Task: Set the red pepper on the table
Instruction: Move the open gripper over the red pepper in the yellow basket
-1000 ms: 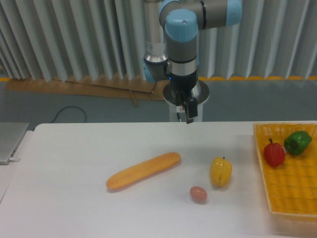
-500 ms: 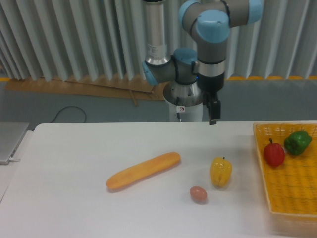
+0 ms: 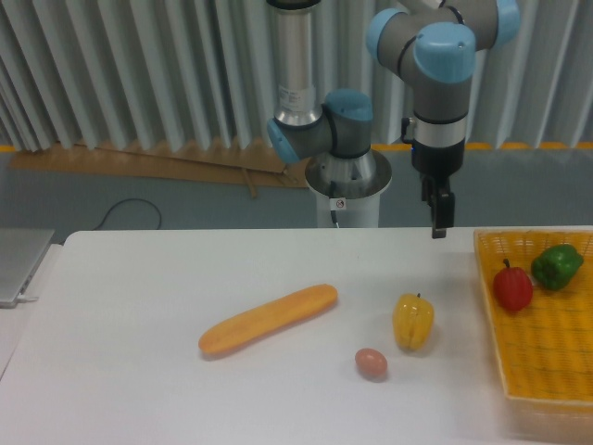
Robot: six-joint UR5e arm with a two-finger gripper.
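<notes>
- Red pepper: lay in the yellow woven basket at the worktop's right edge, near the basket's back left corner, stem up. Not yet lifted.
- Green pepper: sat just beside the red one, to its right and further back, possibly touching. Risk judged: a descending finger could catch it, shove it, or close on both at once.
- Basket wall: the red pepper lay near the left rim. Risk judged: a finger could strike the rim or snag the weave and tilt the basket.
- Surface of the pepper: glossy and rounded. Risk judged: an off-centre pinch could let it squirt out and roll.
- Gripper: hung above the worktop's rear edge, left of the basket, holding nothing; whether its jaws stood parted or together, I could not tell at that distance.
- Worktop: carried a yellow pepper, an egg and a long orange loaf. Risk judged: a set-down too close would knock the egg rolling.
</notes>
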